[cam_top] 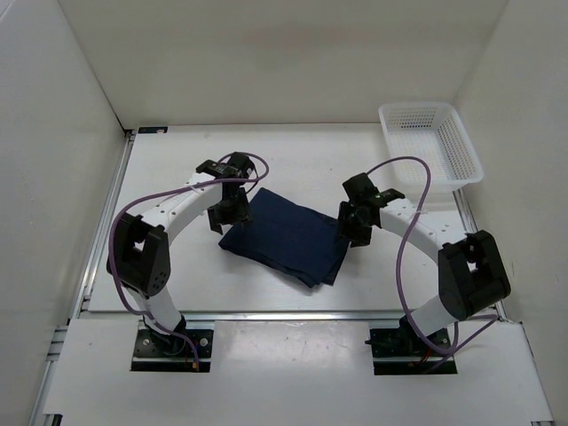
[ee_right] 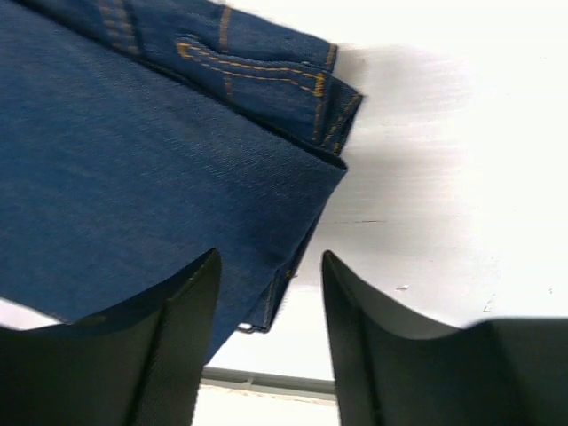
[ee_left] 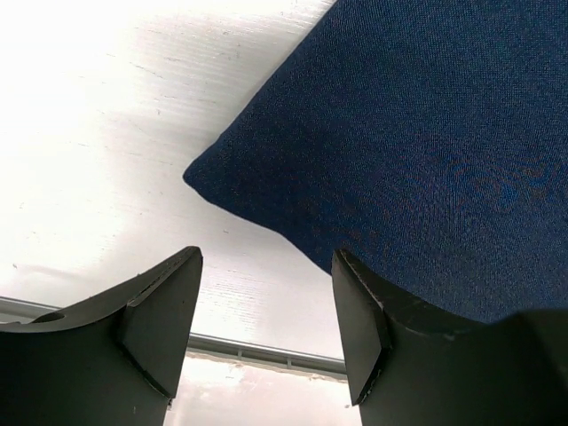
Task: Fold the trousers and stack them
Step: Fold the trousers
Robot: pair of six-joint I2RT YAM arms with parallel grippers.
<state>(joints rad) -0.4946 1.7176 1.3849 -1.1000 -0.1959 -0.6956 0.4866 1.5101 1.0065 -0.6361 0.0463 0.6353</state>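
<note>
Trousers (cam_top: 288,238) are looking fully folded; left fingers (ee_left: 160,328) at nine o'clock, right fingers (ee_right: 173,346) at three, are hovering spread, empty.

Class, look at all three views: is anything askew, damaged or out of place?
The folded trousers lie skewed to the table edges, and the layers at their near right corner do not line up. Nothing looks damaged.
</note>
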